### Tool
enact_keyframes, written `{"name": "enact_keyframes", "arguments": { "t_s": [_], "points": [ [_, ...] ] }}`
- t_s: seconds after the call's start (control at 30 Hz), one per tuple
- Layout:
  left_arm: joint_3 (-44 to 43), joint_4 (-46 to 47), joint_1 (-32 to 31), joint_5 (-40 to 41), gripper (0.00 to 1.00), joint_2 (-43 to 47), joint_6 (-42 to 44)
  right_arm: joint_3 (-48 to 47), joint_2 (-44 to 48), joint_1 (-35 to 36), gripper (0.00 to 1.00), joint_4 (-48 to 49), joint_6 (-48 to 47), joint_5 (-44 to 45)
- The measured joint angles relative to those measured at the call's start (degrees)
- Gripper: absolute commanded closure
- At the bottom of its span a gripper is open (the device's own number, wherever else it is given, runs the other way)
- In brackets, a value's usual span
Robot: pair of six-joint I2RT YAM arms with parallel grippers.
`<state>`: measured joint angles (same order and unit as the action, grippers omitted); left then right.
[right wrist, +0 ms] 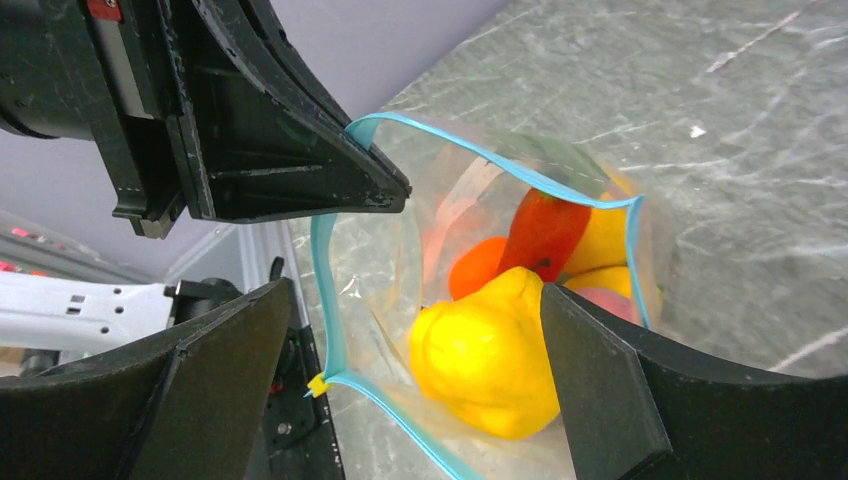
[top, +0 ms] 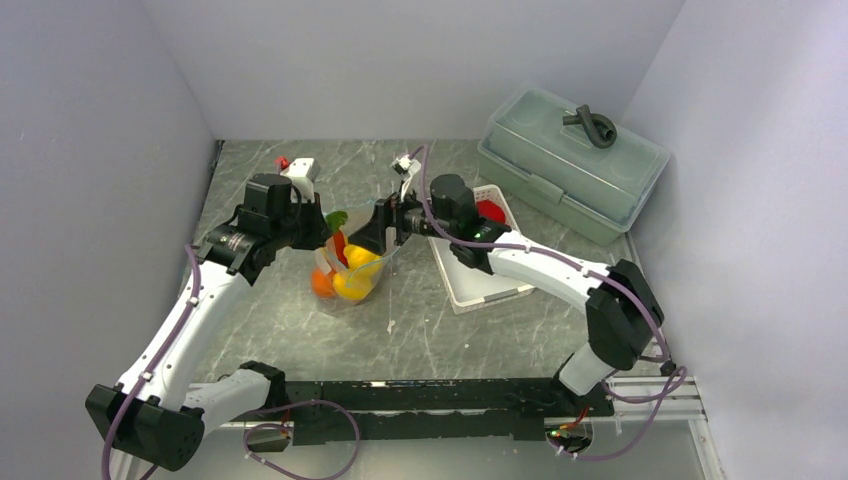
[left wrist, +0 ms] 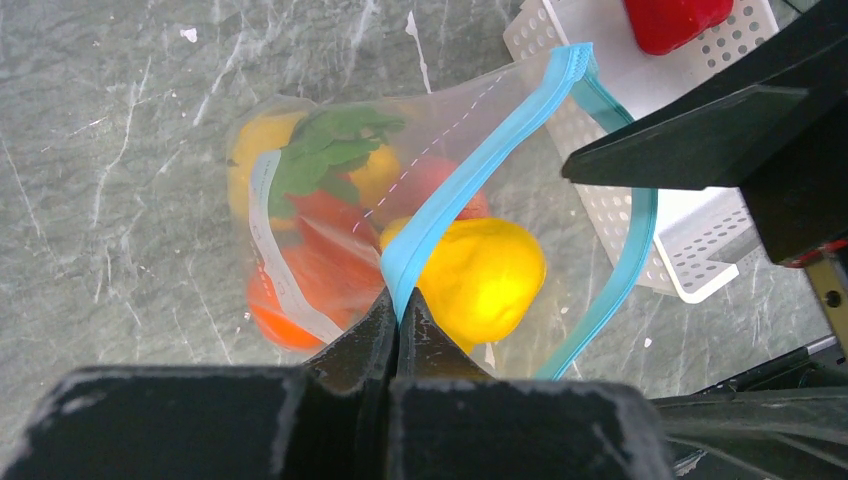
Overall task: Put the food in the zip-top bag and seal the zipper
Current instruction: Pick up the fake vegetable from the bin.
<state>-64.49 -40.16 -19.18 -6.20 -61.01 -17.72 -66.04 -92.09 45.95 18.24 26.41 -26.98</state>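
The clear zip-top bag (top: pixel 350 278) hangs open over the table with several pieces of toy food in it: a carrot with green leaves (left wrist: pixel 330 160), an orange (right wrist: pixel 475 265) and a big yellow fruit (right wrist: pixel 480 360) at its mouth. My left gripper (left wrist: pixel 400 312) is shut on the teal zipper (left wrist: pixel 470 170) and holds that side of the mouth up. Over the mouth my right gripper (right wrist: pixel 415 370) stands wide open, its fingers (right wrist: pixel 610 390) on either side of the yellow fruit. A red pepper (top: pixel 490 210) lies in the white basket.
The white slotted basket (top: pixel 480 280) sits just right of the bag, under the right arm. A grey-green lidded box (top: pixel 570 165) stands at the back right. Walls close in the table on the left, back and right.
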Motion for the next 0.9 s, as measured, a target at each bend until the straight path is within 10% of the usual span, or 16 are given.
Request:
{"name": "enact_keyframes", "arguments": {
  "t_s": [0.9],
  "points": [
    [0.00,0.02,0.00,-0.02,1.00,0.00,0.00,-6.25,12.50,-8.46,0.01,-40.04,-9.11,37.53]
  ]
}}
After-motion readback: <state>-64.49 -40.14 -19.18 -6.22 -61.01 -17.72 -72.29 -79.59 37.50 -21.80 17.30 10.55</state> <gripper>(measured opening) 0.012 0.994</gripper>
